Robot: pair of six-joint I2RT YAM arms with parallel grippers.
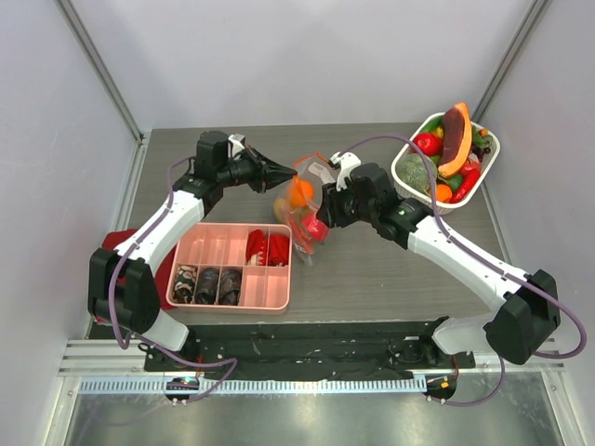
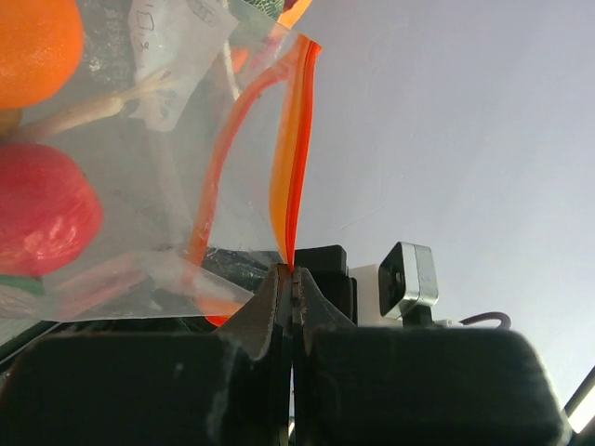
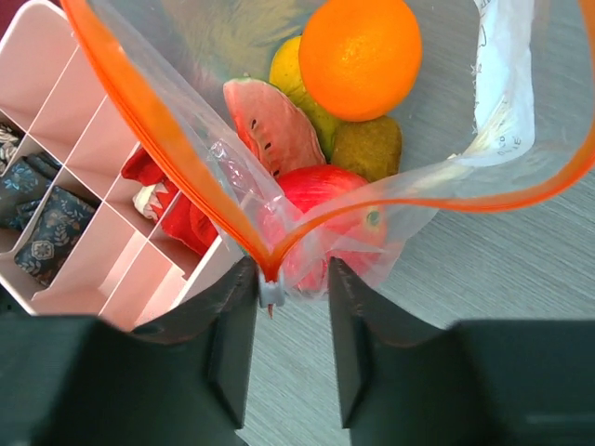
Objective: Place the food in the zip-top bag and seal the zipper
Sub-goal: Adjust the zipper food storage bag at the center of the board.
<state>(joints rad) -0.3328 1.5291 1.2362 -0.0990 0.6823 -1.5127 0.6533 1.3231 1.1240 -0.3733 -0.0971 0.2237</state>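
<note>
The zip-top bag [image 1: 302, 209] hangs tilted between my two grippers with its mouth partly open. Inside it lies food: an orange [image 3: 358, 56], a watermelon slice [image 3: 265, 121], a red apple [image 3: 321, 190] and a green piece [image 3: 367, 149]. My left gripper [image 2: 294, 274] is shut on one end of the orange-red zipper [image 2: 296, 139]. At the other end, my right gripper [image 3: 293, 279] stands open around the small grey slider [image 3: 271, 293], which rests against its left finger; the right finger is apart from it.
A pink compartment tray [image 1: 279, 297] with dark lumps and red crinkled pieces lies left of the bag, close under it. A white oval basket [image 1: 483, 177] with more toy fruit and vegetables stands at the back right.
</note>
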